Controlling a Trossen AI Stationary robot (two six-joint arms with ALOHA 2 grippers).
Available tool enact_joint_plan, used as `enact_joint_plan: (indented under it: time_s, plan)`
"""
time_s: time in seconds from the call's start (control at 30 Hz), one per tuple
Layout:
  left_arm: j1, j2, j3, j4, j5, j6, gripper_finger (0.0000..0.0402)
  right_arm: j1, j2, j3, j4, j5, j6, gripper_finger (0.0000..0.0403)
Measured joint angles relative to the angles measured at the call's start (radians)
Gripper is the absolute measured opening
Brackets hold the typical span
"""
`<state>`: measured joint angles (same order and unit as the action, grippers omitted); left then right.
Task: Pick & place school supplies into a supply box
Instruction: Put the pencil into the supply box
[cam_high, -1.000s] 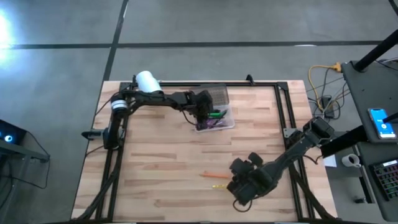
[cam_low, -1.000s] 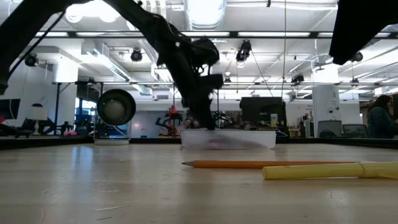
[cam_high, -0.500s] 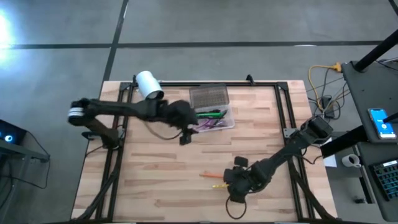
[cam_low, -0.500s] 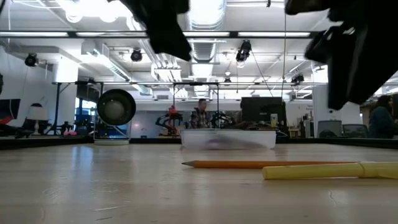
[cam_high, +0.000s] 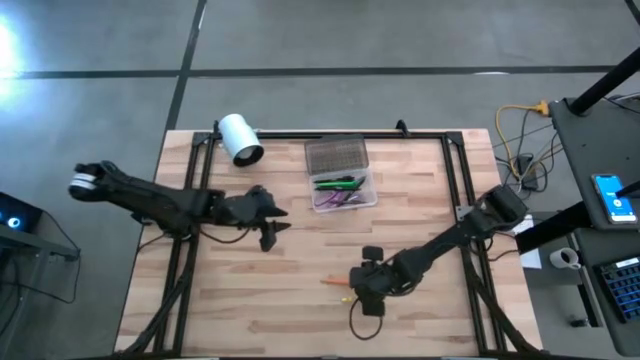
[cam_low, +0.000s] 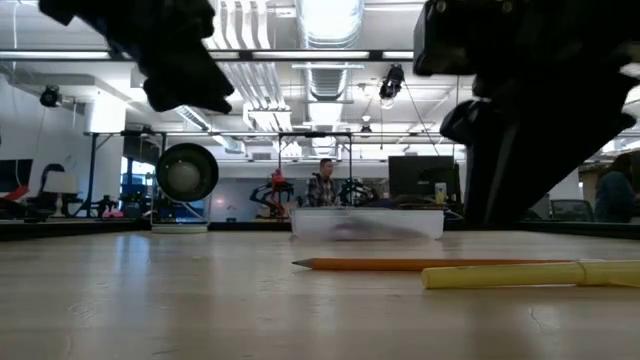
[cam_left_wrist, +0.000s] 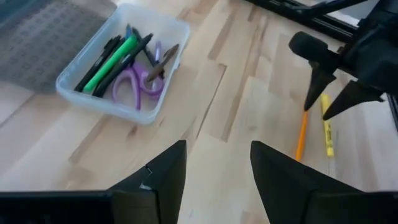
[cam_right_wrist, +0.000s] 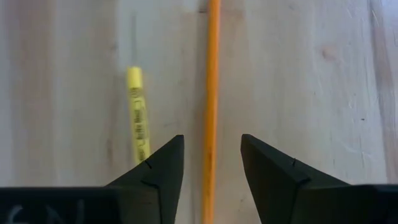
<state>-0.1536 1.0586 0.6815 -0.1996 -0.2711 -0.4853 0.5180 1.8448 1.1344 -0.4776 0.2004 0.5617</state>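
The supply box (cam_high: 346, 190) sits at the table's far middle with its grey lid (cam_high: 335, 155) open; a green pen, black pens and purple scissors (cam_left_wrist: 138, 89) lie in it. An orange pencil (cam_right_wrist: 212, 81) and a yellow pen (cam_right_wrist: 137, 118) lie side by side on the wood near the front. My right gripper (cam_right_wrist: 211, 142) hovers open above them, a finger on either side of the pencil without touching it. My left gripper (cam_left_wrist: 217, 149) is open and empty, left of the box (cam_left_wrist: 124, 65) and nearer the front.
A white cylinder roll (cam_high: 240, 138) lies at the far left corner by the black frame rail (cam_high: 420, 133). Bare wood stretches between the box and the pencil (cam_high: 331, 281). A person sits in the room beyond the table (cam_low: 322, 186).
My left gripper has drawn back from over the box, toward the table's left and near edges. My right gripper has moved toward the table's left edge, over the orange pencil and yellow pen. The pencil and pen have stayed put.
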Motion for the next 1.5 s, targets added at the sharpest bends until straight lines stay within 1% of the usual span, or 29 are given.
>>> enact_joint_plan:
  time_s: [0.1, 0.2, 0.33, 0.47, 0.7, 0.87, 1.07, 1.17, 1.27, 1.37, 1.5]
  plan:
    - [-0.005, -0.030, -0.031, 0.015, -0.002, -0.015, 0.0164, -0.007, 0.025, 0.000, 0.005, -0.014, 0.008, 0.0148]
    - [-0.004, -0.037, -0.033, 0.016, -0.004, -0.014, 0.0164, -0.007, 0.047, 0.009, 0.024, -0.035, -0.001, 0.0148]
    - [-0.004, -0.030, -0.007, 0.012, -0.008, 0.014, 0.0164, -0.010, 0.078, 0.011, 0.022, -0.035, 0.020, 0.0145]
    - [-0.003, -0.021, 0.015, 0.008, -0.013, 0.049, 0.0164, -0.012, 0.108, 0.016, 0.021, -0.030, 0.038, 0.0133]
    - [-0.003, -0.017, 0.026, -0.001, -0.018, 0.059, 0.0164, -0.020, 0.141, 0.019, 0.022, -0.014, 0.041, 0.0093]
    - [-0.003, -0.017, 0.026, -0.001, -0.018, 0.058, 0.0164, -0.023, 0.128, 0.016, 0.016, 0.056, 0.063, 0.0057]
    - [-0.003, -0.017, 0.026, -0.001, -0.016, 0.038, 0.0164, -0.038, 0.123, 0.023, -0.020, 0.057, 0.064, 0.0017]
    - [-0.003, -0.017, 0.026, -0.001, -0.016, 0.031, 0.0164, -0.040, 0.120, 0.047, -0.075, 0.060, 0.058, 0.0012]
    - [-0.005, -0.017, 0.026, -0.001, -0.015, 0.015, 0.0164, -0.044, 0.114, 0.084, -0.186, 0.081, 0.022, 0.0011]
    - [-0.005, -0.017, 0.026, -0.002, -0.014, 0.003, 0.0164, -0.060, 0.091, 0.122, -0.319, 0.135, -0.024, 0.0010]
    - [-0.017, -0.017, 0.026, -0.002, -0.013, -0.004, 0.0164, -0.108, 0.016, 0.157, -0.456, 0.223, -0.107, 0.0009]
